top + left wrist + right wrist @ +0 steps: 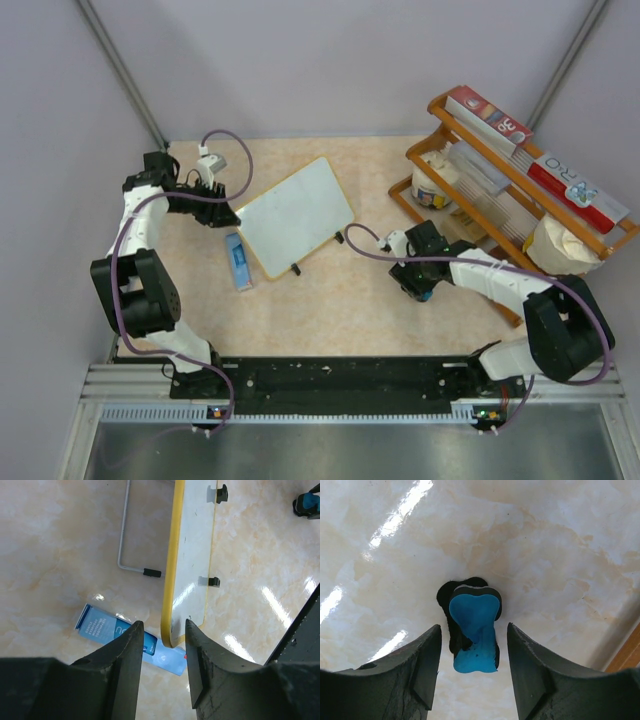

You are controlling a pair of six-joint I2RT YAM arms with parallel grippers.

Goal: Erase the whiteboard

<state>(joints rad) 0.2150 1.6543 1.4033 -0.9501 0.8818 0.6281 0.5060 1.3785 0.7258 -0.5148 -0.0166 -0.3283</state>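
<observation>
The whiteboard (297,215) is seen left of centre on the counter (330,310), its face nearly blank, with only faint specks near one rounded corner. A wire stand (125,540) shows just beyond its yellow edge; how steeply the board is propped cannot be told. That corner is framed by the left gripper (163,632), whose jaws are parted and closed on nothing. No contact with the frame is visible. Well apart on the right, the right gripper (474,626) is held over the blue-black eraser (475,607). Its jaws are spread, with the block standing between them ungripped.

The board is judged thin, light and stiff, so it is likely to skate or tip under a wiping push unless it is steadied. Its glossy face is expected to be slippery. A pinch across the yellow frame at the near corner, clear of the two black feet, is judged the soundest hold. The narrow blue marker box (238,260) lies just beside that corner and could be nudged.
</observation>
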